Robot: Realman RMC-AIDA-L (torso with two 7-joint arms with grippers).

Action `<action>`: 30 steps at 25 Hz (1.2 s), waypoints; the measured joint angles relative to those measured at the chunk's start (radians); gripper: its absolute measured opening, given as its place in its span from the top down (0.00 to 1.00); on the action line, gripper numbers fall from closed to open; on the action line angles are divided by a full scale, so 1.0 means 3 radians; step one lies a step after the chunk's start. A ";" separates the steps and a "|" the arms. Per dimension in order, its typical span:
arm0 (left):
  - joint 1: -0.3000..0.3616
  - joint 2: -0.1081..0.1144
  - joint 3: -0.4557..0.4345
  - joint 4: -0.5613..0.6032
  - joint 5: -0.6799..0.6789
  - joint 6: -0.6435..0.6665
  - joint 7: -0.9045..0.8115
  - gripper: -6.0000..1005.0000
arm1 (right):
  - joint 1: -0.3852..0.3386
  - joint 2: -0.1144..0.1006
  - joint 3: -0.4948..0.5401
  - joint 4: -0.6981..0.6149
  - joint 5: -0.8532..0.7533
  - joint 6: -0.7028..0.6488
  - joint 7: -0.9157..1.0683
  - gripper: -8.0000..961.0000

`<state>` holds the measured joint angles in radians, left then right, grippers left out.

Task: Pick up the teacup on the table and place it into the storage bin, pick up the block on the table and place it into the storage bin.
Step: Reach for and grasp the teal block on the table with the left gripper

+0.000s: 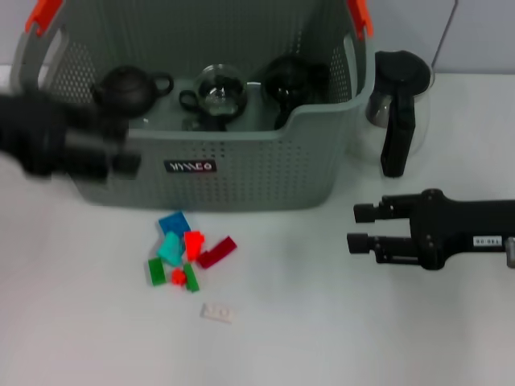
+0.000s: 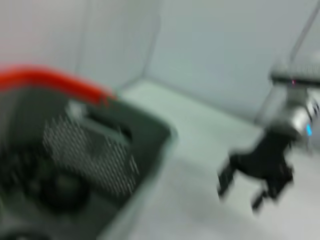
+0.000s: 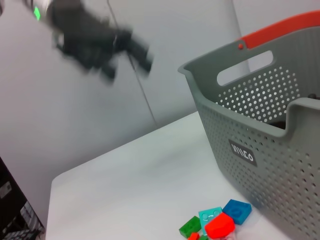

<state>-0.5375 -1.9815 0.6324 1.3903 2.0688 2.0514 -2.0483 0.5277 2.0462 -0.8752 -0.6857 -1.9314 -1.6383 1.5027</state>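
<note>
The grey perforated storage bin (image 1: 241,173) stands at the back of the white table. Inside it are a black teapot (image 1: 127,88), a clear glass vessel (image 1: 217,90) and a dark round pot (image 1: 290,80). I see no teacup on the table. A heap of small coloured blocks (image 1: 183,259) lies just in front of the bin. My left gripper (image 1: 129,147) is blurred, open and empty, at the bin's front left wall. My right gripper (image 1: 358,227) is open and empty, low over the table to the right of the blocks.
A glass kettle with a black handle (image 1: 396,112) stands right of the bin. A small white piece (image 1: 217,312) lies nearer than the blocks. The right wrist view shows the bin (image 3: 270,135), the blocks (image 3: 217,225) and the left gripper (image 3: 127,64).
</note>
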 joint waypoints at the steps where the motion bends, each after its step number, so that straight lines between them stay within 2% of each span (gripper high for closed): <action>1: 0.0104 -0.0011 0.0138 0.0003 0.0023 -0.0018 0.0028 0.43 | 0.0000 0.0000 0.0000 0.0000 0.0000 0.0000 0.0000 0.39; 3: 0.0264 -0.0056 0.0376 0.0007 0.0132 -0.0080 0.0068 0.43 | 0.0000 0.0000 -0.0003 0.0000 0.0000 0.0013 -0.0012 0.39; 5: 0.0339 -0.0129 0.0489 0.0031 0.0331 -0.0135 0.0089 0.43 | 0.0000 0.0000 -0.0003 0.0000 0.0000 0.0024 -0.0026 0.39; 6: 0.0344 -0.0225 0.0537 0.0059 0.0622 -0.0166 0.0104 0.43 | 0.0001 0.0001 -0.0003 0.0000 0.0000 0.0025 -0.0027 0.39; 8: 0.0315 -0.0289 0.0560 0.0067 0.0831 -0.0176 0.0107 0.43 | 0.0003 0.0001 -0.0003 0.0000 -0.0001 0.0026 -0.0026 0.39; 14: 0.0137 -0.0547 0.0589 0.0058 0.1503 -0.0349 -0.0164 0.43 | 0.0001 0.0000 -0.0002 0.0000 -0.0008 0.0025 -0.0013 0.39; 16: 0.0103 -0.0596 0.0578 0.0045 0.1596 -0.0424 -0.0357 0.43 | 0.0000 0.0000 -0.0002 0.0000 -0.0009 0.0017 -0.0011 0.39; 20: 0.0103 -0.0626 0.0620 0.0043 0.1613 -0.0526 -0.0705 0.43 | 0.0000 0.0006 -0.0002 0.0000 -0.0010 0.0004 -0.0008 0.39; 30: 0.0083 -0.0617 0.0723 -0.0075 0.1652 -0.0900 -0.1511 0.43 | 0.0012 0.0016 -0.0007 0.0000 -0.0051 -0.0010 -0.0005 0.39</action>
<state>-0.5125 -2.1666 0.8492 1.3677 2.5644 1.7815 -2.5016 0.5314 2.0510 -0.8774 -0.6857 -1.9468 -1.6414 1.5012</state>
